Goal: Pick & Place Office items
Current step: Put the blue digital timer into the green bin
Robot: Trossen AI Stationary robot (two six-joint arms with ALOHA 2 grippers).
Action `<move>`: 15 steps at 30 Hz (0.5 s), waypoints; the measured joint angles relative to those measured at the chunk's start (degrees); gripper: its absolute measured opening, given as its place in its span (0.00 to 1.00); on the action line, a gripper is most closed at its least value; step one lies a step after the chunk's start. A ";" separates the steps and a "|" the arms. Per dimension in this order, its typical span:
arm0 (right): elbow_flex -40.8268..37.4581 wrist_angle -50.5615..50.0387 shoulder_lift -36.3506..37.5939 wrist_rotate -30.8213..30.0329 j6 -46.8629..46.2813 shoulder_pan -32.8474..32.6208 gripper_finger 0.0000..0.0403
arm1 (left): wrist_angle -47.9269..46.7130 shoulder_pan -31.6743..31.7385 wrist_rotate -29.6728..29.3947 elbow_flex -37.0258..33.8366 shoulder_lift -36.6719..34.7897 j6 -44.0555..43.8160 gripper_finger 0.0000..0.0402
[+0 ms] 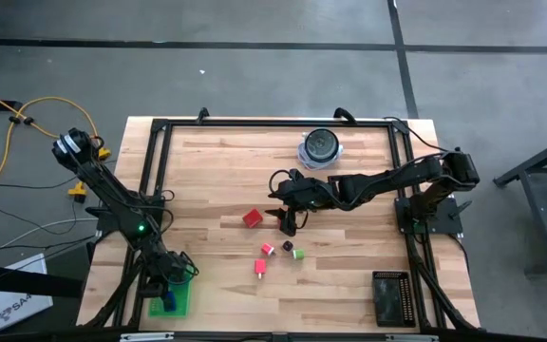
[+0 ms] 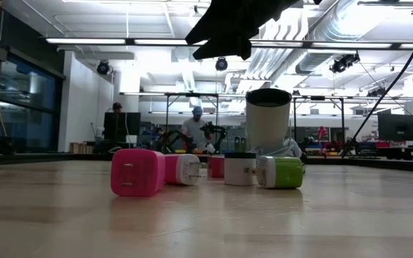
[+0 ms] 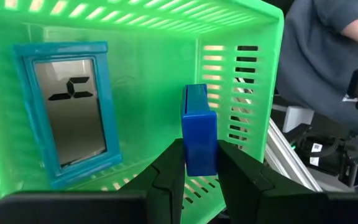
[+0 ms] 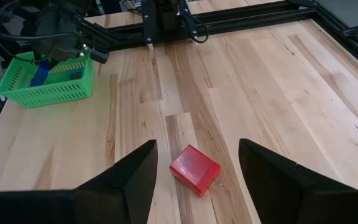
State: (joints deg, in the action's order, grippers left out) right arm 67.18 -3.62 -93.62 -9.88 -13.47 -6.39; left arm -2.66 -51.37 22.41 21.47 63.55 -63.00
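The right gripper [image 4: 194, 174] hung over the table with its fingers spread apart and nothing in them. Just below it, between the fingers, lay the red block [image 4: 194, 169], flat on the wood. It looked hard, smooth and light, with little metal prongs on one side, so it could slip. A good way to hold it would be by its two flat sides, away from the prongs.

Far past the red block stood the green basket [image 4: 55, 87]. There the left gripper [image 3: 199, 171] was pressed on a blue block [image 3: 199, 134], low in the basket. That block looked stiff and light too. A teal-framed flat piece [image 3: 70, 112] lay next to it in the basket.
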 joint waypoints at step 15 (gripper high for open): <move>0.00 0.00 0.00 0.01 0.00 0.00 0.53 | -0.11 0.00 -1.68 0.00 0.00 2.75 0.20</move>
State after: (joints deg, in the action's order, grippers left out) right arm 67.18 -3.62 -93.62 -9.87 -13.47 -6.39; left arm -2.76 -51.37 20.73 21.47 63.55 -60.25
